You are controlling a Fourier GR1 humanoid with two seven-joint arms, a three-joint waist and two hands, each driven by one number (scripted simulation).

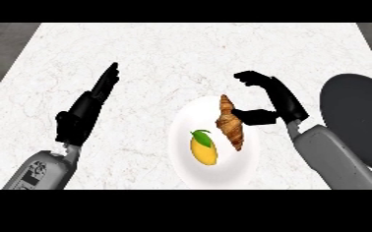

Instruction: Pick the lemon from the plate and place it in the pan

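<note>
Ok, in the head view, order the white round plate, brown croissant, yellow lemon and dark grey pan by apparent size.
1. white round plate
2. brown croissant
3. yellow lemon
Unranked: dark grey pan, cut off at the right edge.

No text reads legibly here; the dark marking on my left forearm is too blurred.

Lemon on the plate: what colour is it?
The lemon is yellow with a green leaf at its upper end, best seen in the head view.
</note>
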